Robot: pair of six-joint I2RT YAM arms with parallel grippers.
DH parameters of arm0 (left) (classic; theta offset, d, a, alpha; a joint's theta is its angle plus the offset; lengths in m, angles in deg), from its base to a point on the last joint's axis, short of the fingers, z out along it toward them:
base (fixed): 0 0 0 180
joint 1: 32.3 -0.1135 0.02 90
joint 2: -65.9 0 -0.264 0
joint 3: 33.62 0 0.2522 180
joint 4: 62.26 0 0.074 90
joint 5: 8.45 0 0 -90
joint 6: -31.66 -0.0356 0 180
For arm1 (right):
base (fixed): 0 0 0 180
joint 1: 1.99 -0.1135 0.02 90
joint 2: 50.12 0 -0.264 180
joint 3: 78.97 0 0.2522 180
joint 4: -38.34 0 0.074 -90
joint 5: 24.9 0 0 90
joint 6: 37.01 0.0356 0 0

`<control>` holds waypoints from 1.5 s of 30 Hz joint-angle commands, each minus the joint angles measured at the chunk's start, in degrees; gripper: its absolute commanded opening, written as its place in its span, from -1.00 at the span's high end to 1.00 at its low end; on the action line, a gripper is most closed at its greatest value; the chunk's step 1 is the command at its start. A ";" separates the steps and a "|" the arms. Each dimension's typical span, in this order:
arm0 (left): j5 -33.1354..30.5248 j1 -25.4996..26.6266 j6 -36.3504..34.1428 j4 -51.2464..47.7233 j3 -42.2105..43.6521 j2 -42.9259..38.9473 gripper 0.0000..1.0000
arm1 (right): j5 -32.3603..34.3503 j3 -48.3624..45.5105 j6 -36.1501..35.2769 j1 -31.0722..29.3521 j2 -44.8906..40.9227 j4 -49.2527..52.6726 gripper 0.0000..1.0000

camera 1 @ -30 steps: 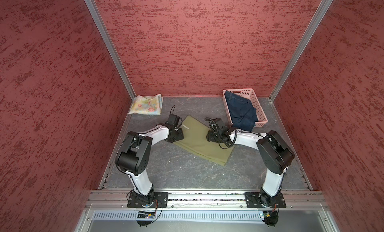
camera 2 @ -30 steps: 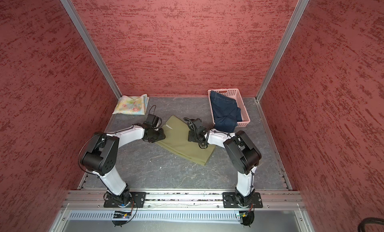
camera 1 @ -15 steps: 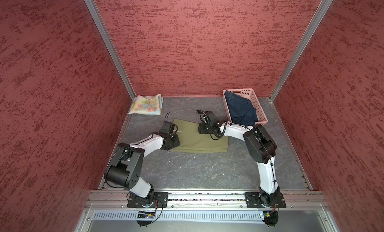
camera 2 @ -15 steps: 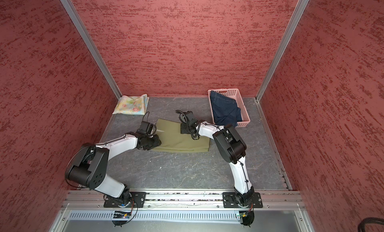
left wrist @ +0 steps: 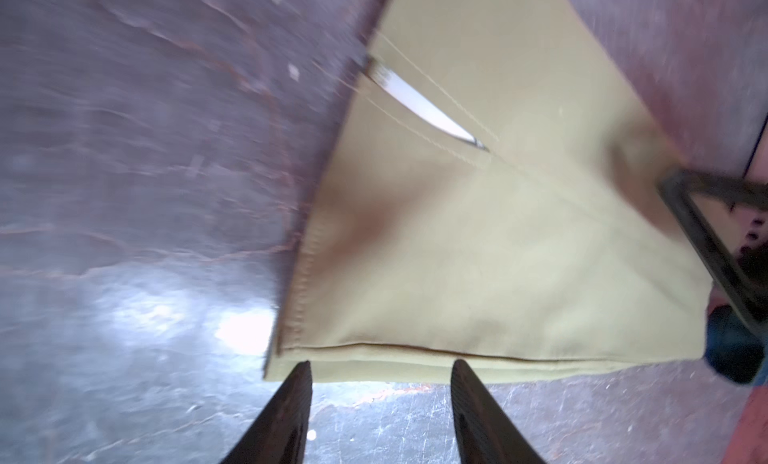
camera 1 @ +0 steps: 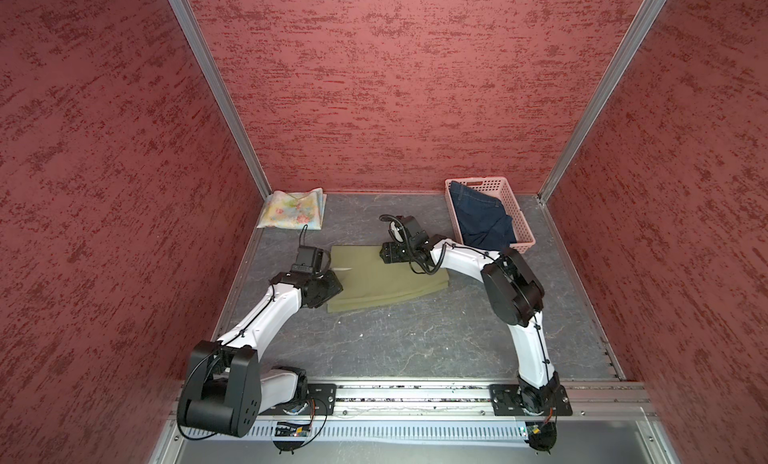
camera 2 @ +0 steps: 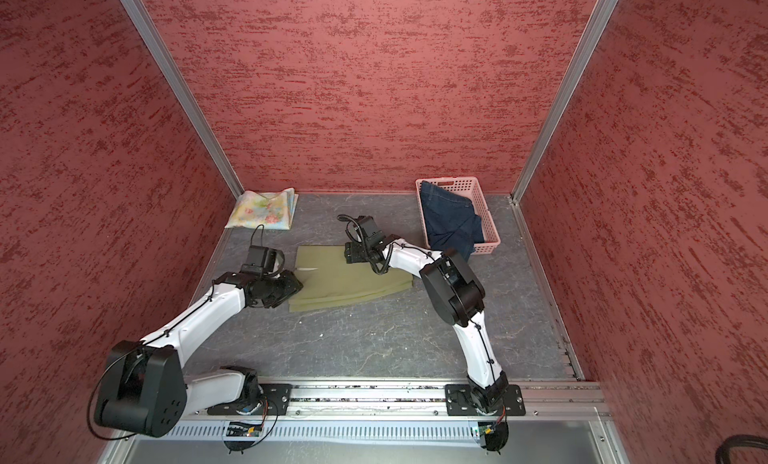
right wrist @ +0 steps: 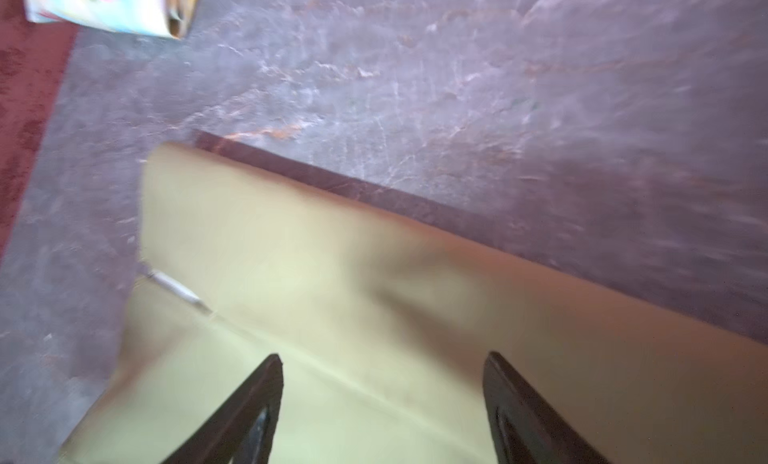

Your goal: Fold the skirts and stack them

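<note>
The olive-green skirt [camera 1: 382,279] [camera 2: 349,281] lies folded flat mid-table, its layered edge and a pale slit showing in the left wrist view [left wrist: 498,254]. My left gripper [camera 1: 334,285] [left wrist: 380,364] is open at the skirt's left edge, tips over bare table, nothing between them. My right gripper [camera 1: 386,256] [right wrist: 382,356] is open, hovering over the middle of the skirt's far edge. The floral skirt [camera 1: 293,210] [camera 2: 264,210] lies folded in the far left corner. The denim skirt [camera 1: 482,222] [camera 2: 451,220] lies crumpled in the basket.
The pink perforated basket [camera 1: 521,229] [camera 2: 490,225] stands at the far right against the back wall. Red walls close in three sides. Grey table surface [camera 1: 415,337] stretches in front of the olive skirt to the metal rail.
The olive skirt went from lying diagonally to lying square across the table. Both grippers have opened wider and come off the cloth; the left has drawn back to its left edge.
</note>
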 commanded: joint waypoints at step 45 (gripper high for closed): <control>-9.89 -0.97 -9.73 -2.60 -20.11 23.22 -1.00 | 9.84 -22.53 3.95 8.50 -11.59 -1.31 -0.52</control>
